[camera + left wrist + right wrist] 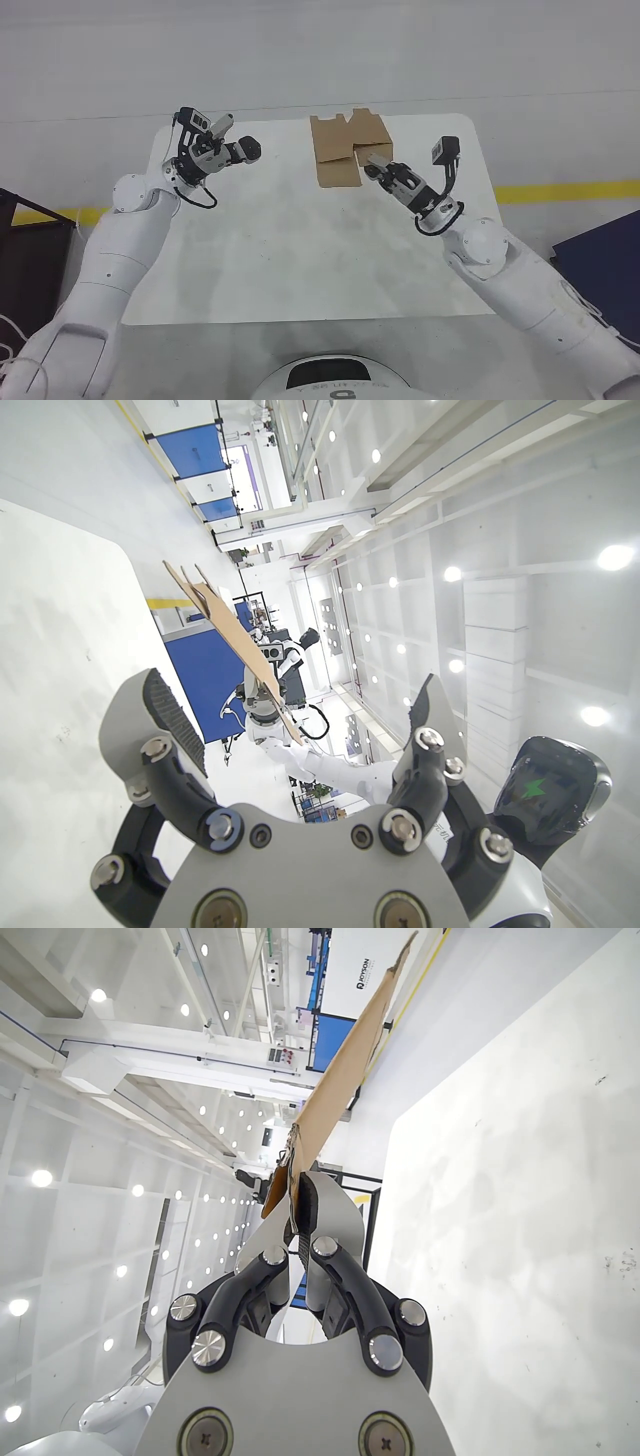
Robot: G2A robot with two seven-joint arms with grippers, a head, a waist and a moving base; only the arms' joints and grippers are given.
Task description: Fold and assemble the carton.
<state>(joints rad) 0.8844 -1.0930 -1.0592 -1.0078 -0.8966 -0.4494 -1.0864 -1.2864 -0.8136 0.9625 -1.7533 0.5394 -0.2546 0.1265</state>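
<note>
- Carton: flat brown corrugated-cardboard carton (345, 148), unfolded, over the far middle part of the white round-cornered table (300, 260).
- From above, its broad face is up. The far edge carries notched flaps, and one panel reaches nearer to the robot on the carton's left side.
- Left wrist view shows the carton (230, 625) almost edge-on and tilted. It looks raised off the table (60, 625), with the room visible between the two.
- Right gripper (378, 168) is at the carton's near right corner.
- In the right wrist view, the right gripper (297, 1188) is closed down onto the cardboard edge. Its ribbed dark pads (312, 1208) press from both sides, and the layers are crumpled at the pinch.
- The sheet (340, 1078) runs away from the jaws, apart from the table surface (500, 1178).
- Left gripper (232, 135) is over the far left part of the table, well apart from the carton and pointing towards it.
- In the left wrist view, the left gripper (292, 695) is spread wide with nothing between its fingers (170, 715).
- Floor: yellow stripe (560, 190) runs beyond the table's right side.
</note>
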